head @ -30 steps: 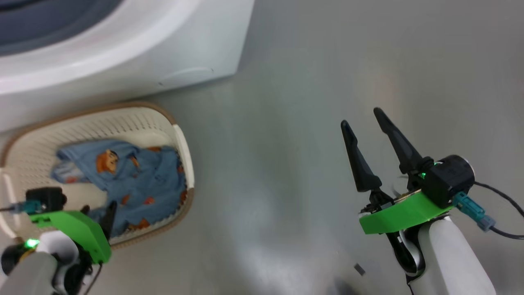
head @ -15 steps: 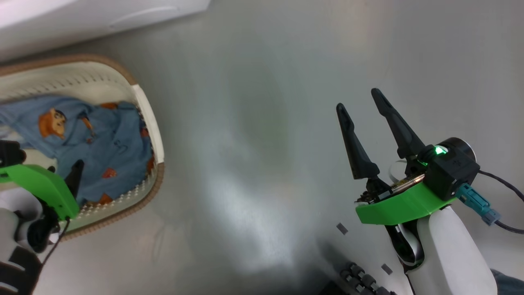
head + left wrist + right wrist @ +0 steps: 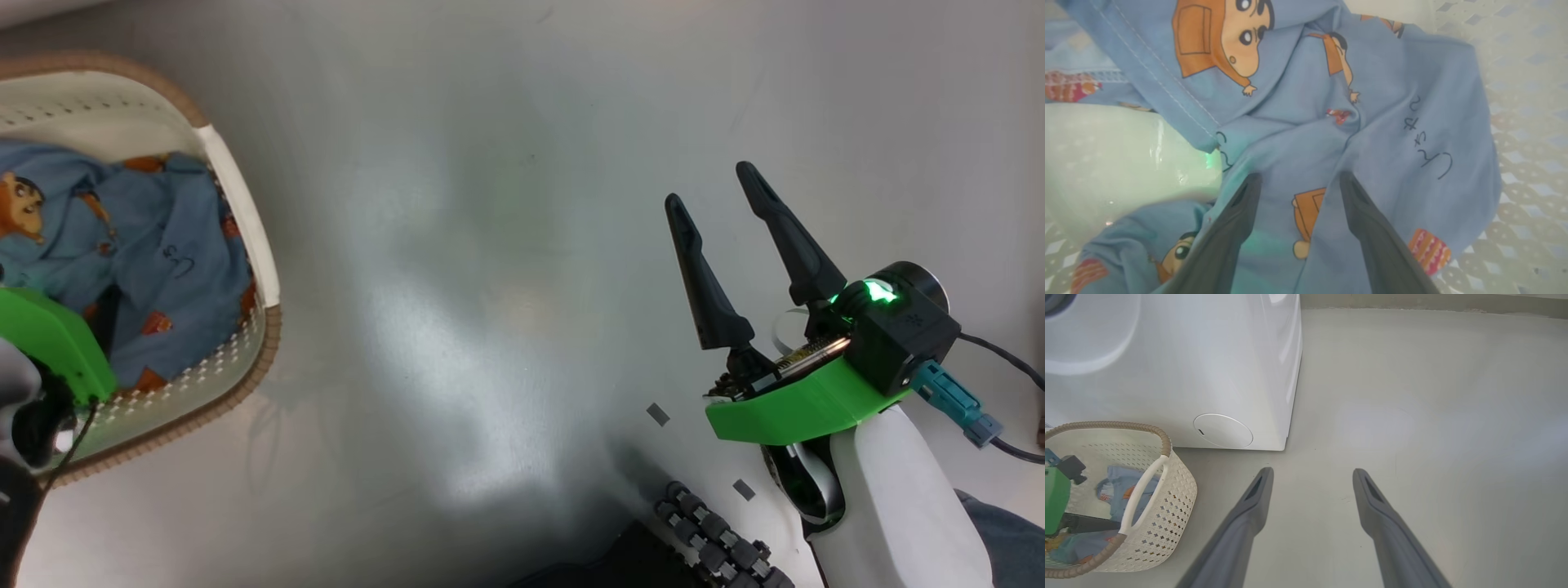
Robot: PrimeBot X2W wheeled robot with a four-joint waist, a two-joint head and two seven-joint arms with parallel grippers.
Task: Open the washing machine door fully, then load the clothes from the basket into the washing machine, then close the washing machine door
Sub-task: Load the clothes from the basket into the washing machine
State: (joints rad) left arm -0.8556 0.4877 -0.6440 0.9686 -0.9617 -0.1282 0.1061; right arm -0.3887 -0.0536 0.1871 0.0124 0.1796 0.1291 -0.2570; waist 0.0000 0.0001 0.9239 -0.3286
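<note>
Floor: grey floor [image 3: 506,245] lies bare between basket [image 3: 245,220] and right gripper [image 3: 709,184]; in right wrist view it runs open past the corner of the washer [image 3: 1229,355] to the wall foot.
Edges: basket sits at left, brown rim and white handle facing the open floor; washer stands just behind it, touching or not unclear.
Left pose: comes down into the basket, green mount [image 3: 41,343] above the clothes [image 3: 1380,102].
Left gripper [image 3: 1299,176]: fingers spread wide, nothing clamped; tips point at the cloth, contact unclear.
Clothes: blue printed heap inside the basket, bunched under the left fingers, a fold lying between the tips; bare basket bottom to one side.
Right pose: held over bare floor, well apart from basket.
Right gripper: wide, empty, fingers pointing away from the robot.
Base: dark rollers [image 3: 710,539] at bottom edge, beside the right forearm.
</note>
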